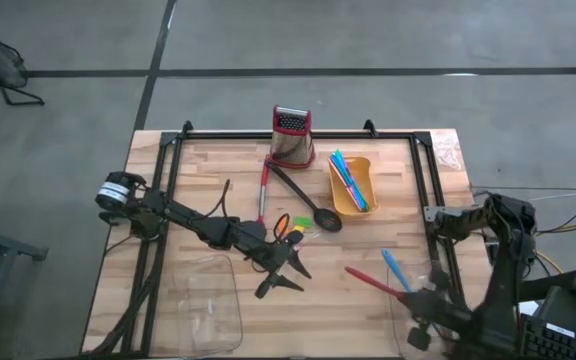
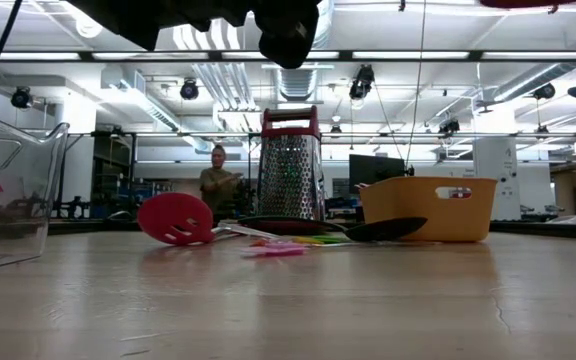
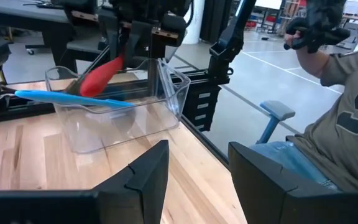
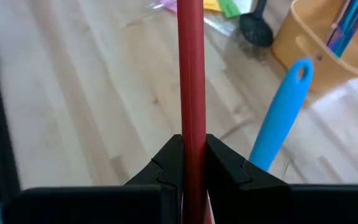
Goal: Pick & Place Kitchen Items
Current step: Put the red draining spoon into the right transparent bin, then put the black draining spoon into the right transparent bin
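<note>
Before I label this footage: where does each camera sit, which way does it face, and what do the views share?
High view: overhead, straight down on the table; both arms show, left gripper open at centre.
Low view: table height, level toward the grater and room; an arm's dark underside above.
Left wrist view: past the left gripper toward a clear tray and a seated person.
Right wrist view: down the right gripper, shut on the red utensil.
Shared: the yellow bin.

The red utensil (image 4: 190, 68), perhaps a spoon, is cut off at the edge.
</note>
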You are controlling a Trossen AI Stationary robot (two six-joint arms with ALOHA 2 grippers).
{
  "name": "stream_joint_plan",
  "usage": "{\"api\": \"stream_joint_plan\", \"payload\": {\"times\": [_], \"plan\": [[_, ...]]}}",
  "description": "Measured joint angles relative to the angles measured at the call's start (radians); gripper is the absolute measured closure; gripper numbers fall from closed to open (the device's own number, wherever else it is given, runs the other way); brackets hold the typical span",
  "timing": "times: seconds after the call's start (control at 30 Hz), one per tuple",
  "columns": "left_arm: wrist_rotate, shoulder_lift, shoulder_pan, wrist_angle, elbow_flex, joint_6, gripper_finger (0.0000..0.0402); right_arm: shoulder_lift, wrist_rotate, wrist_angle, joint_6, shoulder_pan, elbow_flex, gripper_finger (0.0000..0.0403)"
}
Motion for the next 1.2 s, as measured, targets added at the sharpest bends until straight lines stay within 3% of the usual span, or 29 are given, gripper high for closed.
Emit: {"api": "stream_joint_plan", "payload": {"times": [0.17, 0.27, 0.43, 0.53, 0.83, 0.97, 1.2], "plan": [[0.0, 0.0, 0.0, -0.014, 0.0, 0.0, 0.023, 0.07, -0.007, -0.021, 0.197, 0.09, -0.038, 0.0364], [0.0, 0.0, 0.0, -0.02, 0.0, 0.0, 0.0229, 0.13, -0.088, -0.018, 0.276, 0.106, -0.046, 0.0364], [-0.003, 0.0, 0.0, -0.02, 0.0, 0.0, 0.023, 0.219, -0.197, -0.016, 0.28, 0.106, -0.037, 0.0364], [-0.004, 0.0, 0.0, -0.02, 0.0, 0.0, 0.023, 0.244, -0.209, -0.019, 0.283, 0.106, -0.031, 0.0358], [-0.005, 0.0, 0.0, -0.023, 0.0, 0.0, 0.023, 0.212, -0.326, -0.006, 0.374, 0.079, -0.034, 0.0271], [-0.006, 0.0, 0.0, -0.024, 0.0, -0.002, 0.023, 0.15, -0.291, -0.024, 0.364, 0.053, -0.034, 0.0229], [-0.007, 0.0, 0.0, -0.033, 0.0, -0.006, 0.023, 0.067, -0.051, -0.049, 0.294, -0.011, -0.032, 0.0196]]}}
